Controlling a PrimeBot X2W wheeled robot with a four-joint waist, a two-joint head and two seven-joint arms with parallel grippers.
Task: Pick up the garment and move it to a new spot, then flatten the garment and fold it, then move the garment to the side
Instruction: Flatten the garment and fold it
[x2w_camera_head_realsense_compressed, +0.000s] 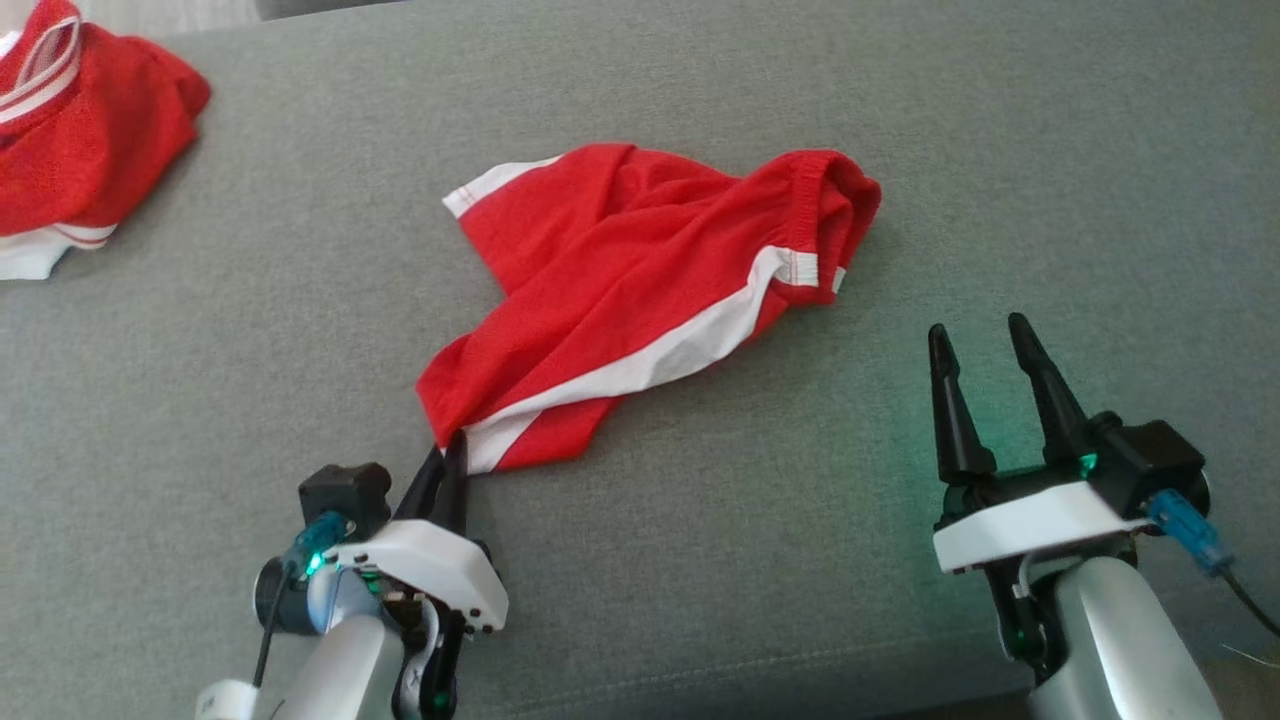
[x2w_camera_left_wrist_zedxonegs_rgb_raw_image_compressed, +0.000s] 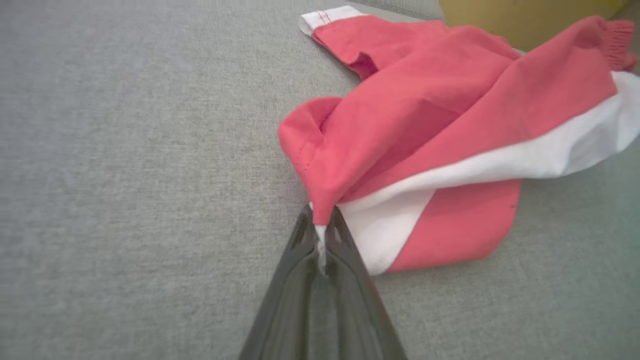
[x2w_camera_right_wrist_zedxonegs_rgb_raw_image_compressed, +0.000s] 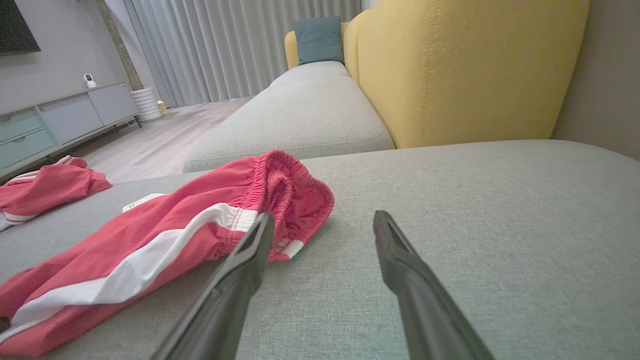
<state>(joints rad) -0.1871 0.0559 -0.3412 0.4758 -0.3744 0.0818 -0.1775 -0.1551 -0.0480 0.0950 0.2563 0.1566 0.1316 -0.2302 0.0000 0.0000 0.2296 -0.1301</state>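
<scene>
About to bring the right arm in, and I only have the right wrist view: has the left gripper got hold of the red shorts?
Observer: Yes. The left gripper is shut on a leg hem corner of the red shorts, with white trim pinched in it.
Operator: Which end is that, relative to the waistband?
Observer: The opposite end. In the head view the elastic waistband lies at the far right of the shorts.
Operator: My left finger overlaps the waistband. Touching?
Observer: No. The right gripper stands open, with bare sofa cushion between it and the shorts.
</scene>
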